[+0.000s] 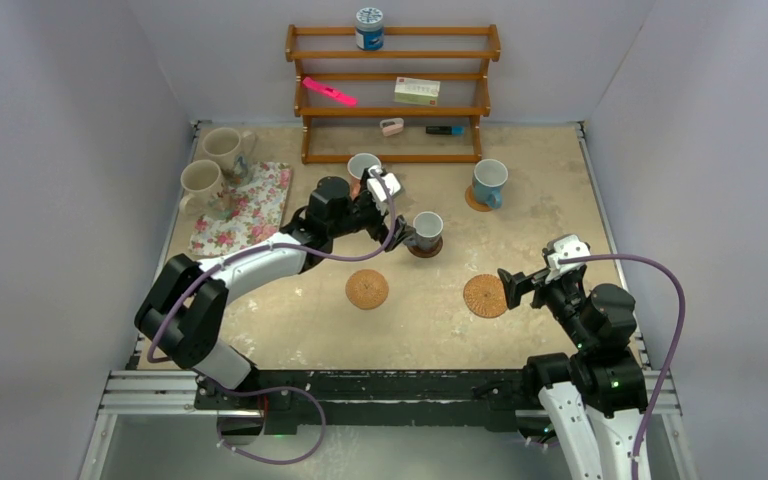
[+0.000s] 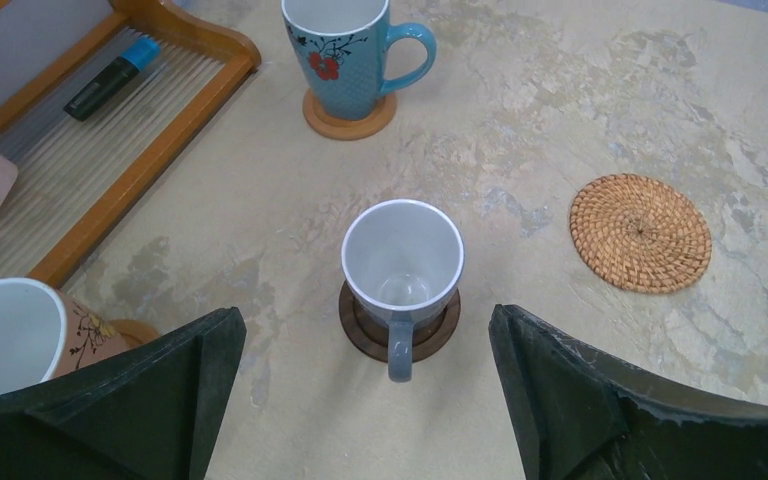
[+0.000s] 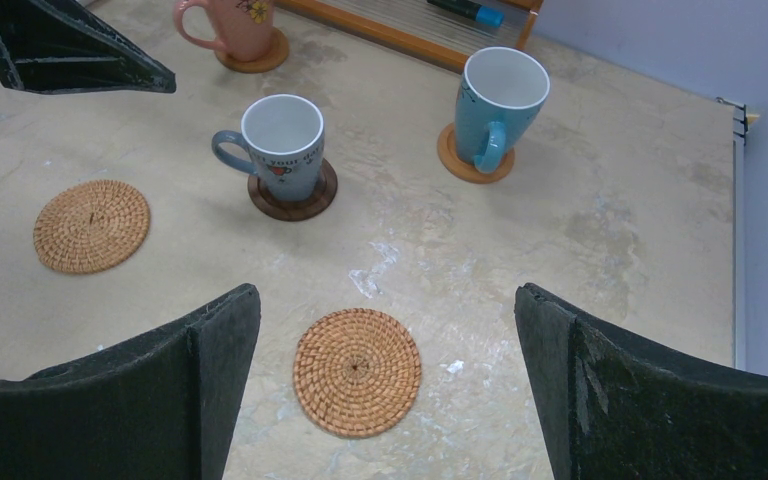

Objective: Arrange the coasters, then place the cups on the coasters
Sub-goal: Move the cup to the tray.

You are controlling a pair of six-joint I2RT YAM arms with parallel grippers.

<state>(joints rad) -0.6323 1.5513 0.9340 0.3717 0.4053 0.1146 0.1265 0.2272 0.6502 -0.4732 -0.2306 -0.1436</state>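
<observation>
Tabletop [image 2: 610,90]: grey-blue mug [image 2: 402,262] on dark coaster [image 2: 435,335] ahead of spread left jaws; right jaws spread.

Glossy ceramic cup [image 2: 401,250], woven coaster [image 2: 640,232]

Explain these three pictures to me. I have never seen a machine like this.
These are two robot arms bolted at a table's near edge. One picture looks down from above and behind them; the other two come from cameras on each wrist, so the dark wedges there are each arm's own fingers. The left tool and the right tool both stand open and hold nothing. On the table, three mugs sit on coasters: a grey mug on a dark coaster, a blue mug and a pinkish mug. Two woven coasters lie bare. Two cream mugs stand by a floral cloth.
</observation>
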